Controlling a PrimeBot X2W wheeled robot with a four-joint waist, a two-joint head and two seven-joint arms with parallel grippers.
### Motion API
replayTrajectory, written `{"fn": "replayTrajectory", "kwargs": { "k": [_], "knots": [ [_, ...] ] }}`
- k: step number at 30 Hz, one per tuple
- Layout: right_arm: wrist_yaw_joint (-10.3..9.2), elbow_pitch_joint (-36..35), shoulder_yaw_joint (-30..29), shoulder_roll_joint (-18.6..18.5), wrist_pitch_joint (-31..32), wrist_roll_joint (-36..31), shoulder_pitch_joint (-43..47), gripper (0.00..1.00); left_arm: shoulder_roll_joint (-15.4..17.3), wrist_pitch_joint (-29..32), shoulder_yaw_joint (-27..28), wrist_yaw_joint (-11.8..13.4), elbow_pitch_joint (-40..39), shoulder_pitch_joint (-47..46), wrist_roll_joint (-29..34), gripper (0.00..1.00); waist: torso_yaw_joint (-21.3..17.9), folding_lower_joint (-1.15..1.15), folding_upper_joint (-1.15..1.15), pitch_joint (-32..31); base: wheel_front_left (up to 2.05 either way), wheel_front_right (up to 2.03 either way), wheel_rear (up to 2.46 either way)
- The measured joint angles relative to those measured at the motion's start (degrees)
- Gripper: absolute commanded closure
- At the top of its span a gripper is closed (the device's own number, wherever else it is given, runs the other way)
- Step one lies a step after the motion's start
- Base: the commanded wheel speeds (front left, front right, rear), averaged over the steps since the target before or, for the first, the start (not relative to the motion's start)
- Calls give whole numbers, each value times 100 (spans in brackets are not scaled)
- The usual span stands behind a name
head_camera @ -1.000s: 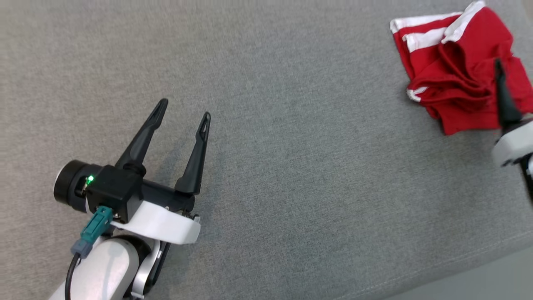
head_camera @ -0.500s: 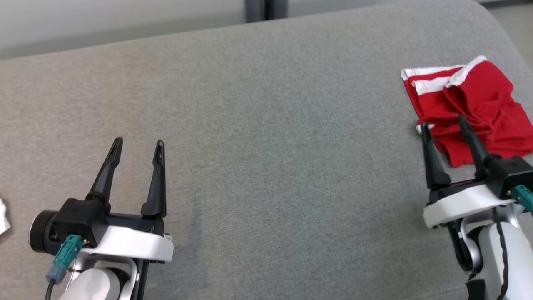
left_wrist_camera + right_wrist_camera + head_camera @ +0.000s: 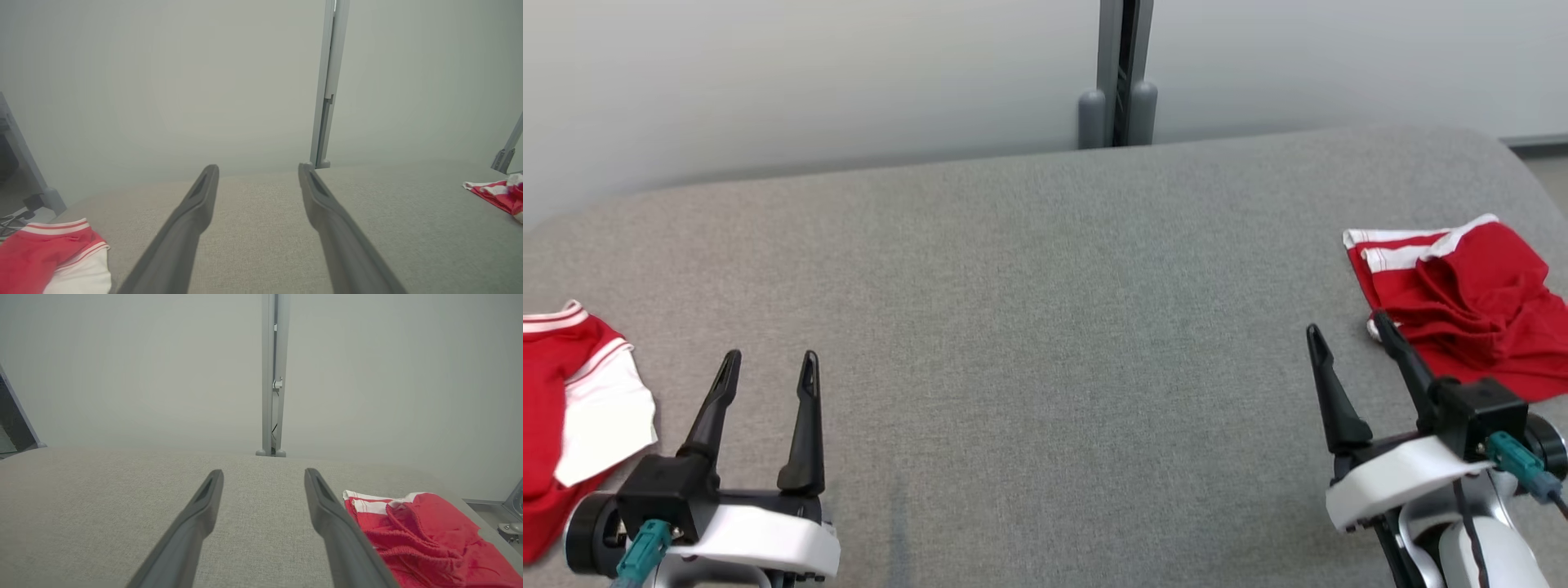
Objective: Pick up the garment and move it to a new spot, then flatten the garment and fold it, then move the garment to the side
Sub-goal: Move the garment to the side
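My left claw and right claw are both released, fingers spread, grasping nothing, above the grey fabric counter. The red garment lies bunched at the counter's right edge, just beside my right claw, apparently not touching it. A second red-and-white garment lies at the left edge.

Red garment, right edge off-frame
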Motion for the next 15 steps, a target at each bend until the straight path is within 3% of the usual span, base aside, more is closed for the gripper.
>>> {"fn": "replayTrajectory", "kwargs": {
  "k": [15],
  "knots": [
    [-4, -514, -232, 18, 316, 115, 890, 0, 57, 175, -180, 87, -51, 437, -21, 0, 82, 0, 0, -579, 0, 0, 0]
  ]
}}
